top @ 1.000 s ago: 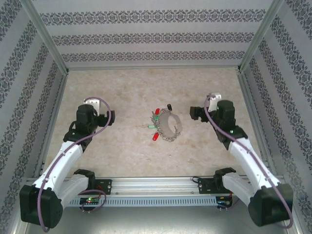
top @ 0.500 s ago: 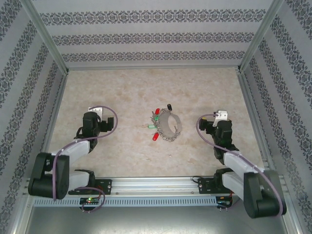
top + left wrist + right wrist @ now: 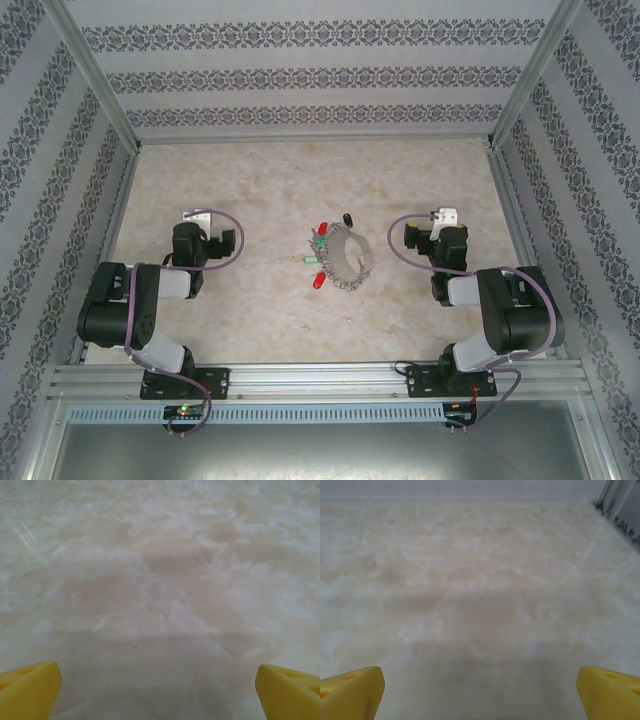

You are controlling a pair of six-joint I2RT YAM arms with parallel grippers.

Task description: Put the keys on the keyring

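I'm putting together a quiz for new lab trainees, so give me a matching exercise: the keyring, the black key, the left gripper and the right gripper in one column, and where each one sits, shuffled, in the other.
Things:
1. keyring
2. black key
3. left gripper
4. right gripper

Places:
A. open, over bare table, to the right of the keyring
B. lying in the middle of the table
C. at the keyring's far edge
D. open, over bare table, to the left of the keyring

Pairs: 1-B, 2-C, 3-D, 4-A
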